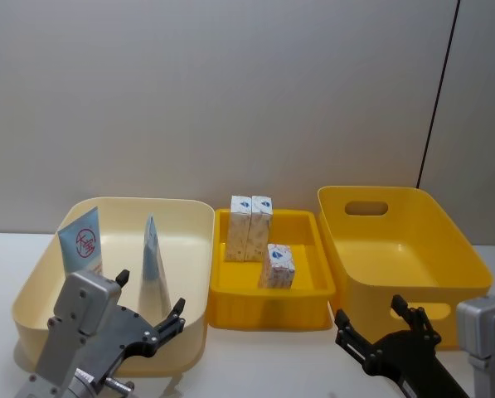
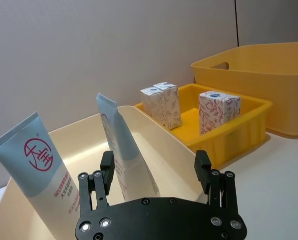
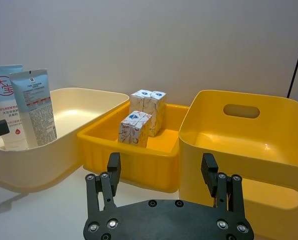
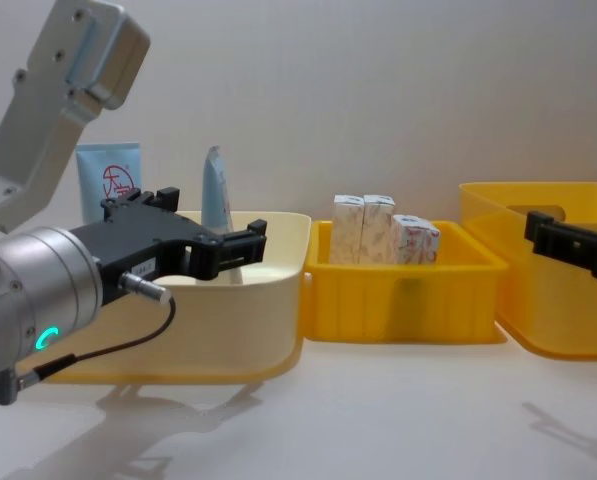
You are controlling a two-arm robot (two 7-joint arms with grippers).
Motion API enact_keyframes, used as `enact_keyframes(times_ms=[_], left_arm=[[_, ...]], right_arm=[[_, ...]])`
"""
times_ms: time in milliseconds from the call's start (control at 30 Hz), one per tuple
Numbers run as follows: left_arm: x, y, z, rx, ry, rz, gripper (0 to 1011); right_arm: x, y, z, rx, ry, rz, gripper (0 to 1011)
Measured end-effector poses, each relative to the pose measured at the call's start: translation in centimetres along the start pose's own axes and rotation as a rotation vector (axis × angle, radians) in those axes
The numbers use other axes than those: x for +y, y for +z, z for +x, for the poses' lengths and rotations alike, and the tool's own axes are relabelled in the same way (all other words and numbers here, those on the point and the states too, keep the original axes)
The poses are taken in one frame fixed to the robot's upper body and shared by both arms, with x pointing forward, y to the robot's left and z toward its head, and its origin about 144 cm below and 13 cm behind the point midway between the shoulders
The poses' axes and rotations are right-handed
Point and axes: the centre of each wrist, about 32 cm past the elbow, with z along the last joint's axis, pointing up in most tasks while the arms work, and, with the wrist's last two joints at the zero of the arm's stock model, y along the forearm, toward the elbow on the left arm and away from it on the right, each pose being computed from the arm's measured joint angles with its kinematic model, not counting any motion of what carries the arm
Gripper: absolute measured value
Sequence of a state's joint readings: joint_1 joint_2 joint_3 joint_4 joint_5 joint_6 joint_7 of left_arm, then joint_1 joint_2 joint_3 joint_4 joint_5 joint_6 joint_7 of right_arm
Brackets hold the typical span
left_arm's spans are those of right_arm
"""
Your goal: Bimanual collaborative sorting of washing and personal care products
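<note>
Landmark: the shallow yellow tray (image 1: 268, 313) at the centre of the table (image 4: 378, 420). Inside the tray stand three small white cartons: a pair (image 1: 249, 225) touching side by side at its back, and a single carton (image 1: 277, 265) apart from them, nearer its front right. In the cream bin (image 1: 31, 286) just left of the tray, two pale blue tubes stand on end: the logo tube (image 1: 81, 243) leans at the bin's side far from the tray, and the second tube (image 1: 153, 261) stands between it and the tray. The large yellow bin (image 1: 396, 257) right of the tray holds nothing. The left gripper (image 1: 152, 294) hovers forward and left of the tray, at the cream bin's near wall, jaws spread wide and holding nothing. The right gripper (image 1: 369, 313) sits forward and right of the tray, likewise spread wide and unloaded. Assessment: the tubes look light, soft-walled and glossy, so likely to slip or buckle; grasp across the flat faces at mid-body. The cartons appear light, thin card, crushable; grip opposite flat sides gently, taking the single carton first, since its sides are clear.
</note>
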State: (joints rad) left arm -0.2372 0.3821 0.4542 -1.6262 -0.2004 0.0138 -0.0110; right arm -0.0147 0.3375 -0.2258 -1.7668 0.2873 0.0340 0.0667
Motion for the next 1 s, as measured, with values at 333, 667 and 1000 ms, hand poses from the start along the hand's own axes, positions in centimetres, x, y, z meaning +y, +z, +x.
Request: enact_keyframes(times_ms=[333,667,1000], left_arm=[[0.0,0.0,0.0,0.0,0.0,0.0,1000],[0.0,0.0,0.0,0.0,0.0,0.0,1000],[0.0,0.0,0.0,0.0,0.0,0.0,1000]], right_arm=[[0.0,0.0,0.0,0.0,0.0,0.001,1001],[1.4,-0.4,-0.3,0.002,0.03,0.026,1001],[3.8,0.2,-1.1,0.07,0.027,0.002,1001]])
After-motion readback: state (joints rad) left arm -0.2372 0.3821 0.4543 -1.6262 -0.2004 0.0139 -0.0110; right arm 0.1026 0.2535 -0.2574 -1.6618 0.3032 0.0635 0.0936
